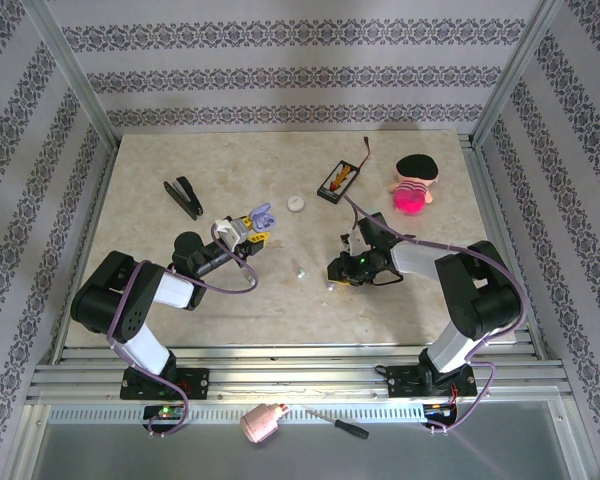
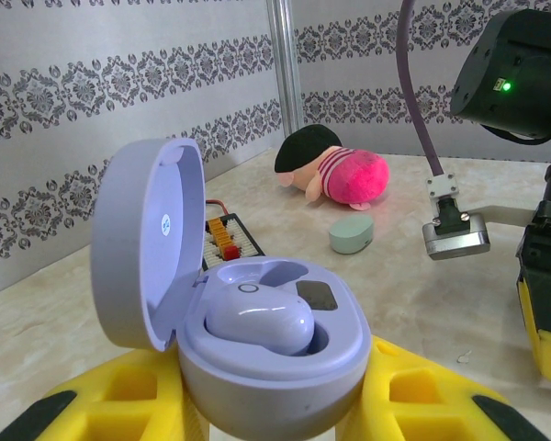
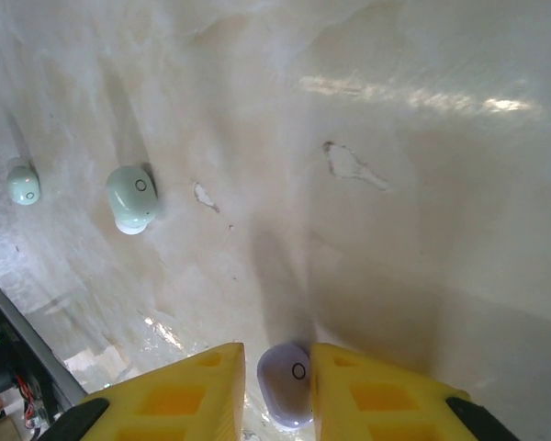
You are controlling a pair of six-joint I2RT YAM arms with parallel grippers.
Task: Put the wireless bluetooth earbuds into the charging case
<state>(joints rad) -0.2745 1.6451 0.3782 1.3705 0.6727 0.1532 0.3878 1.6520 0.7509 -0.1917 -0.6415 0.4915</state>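
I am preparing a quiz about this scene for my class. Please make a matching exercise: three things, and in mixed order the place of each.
Things:
1 charging case
2 lavender earbud
3 mint-green earbud

Places:
a lying free on the table
b held open in the left jaws
c between the right jaws

Pairs: 1-b; 2-c; 3-a

Left end effector (image 1: 251,231) grips lavender charging case (image 1: 263,214) (white disc (image 1: 296,203) nearby).
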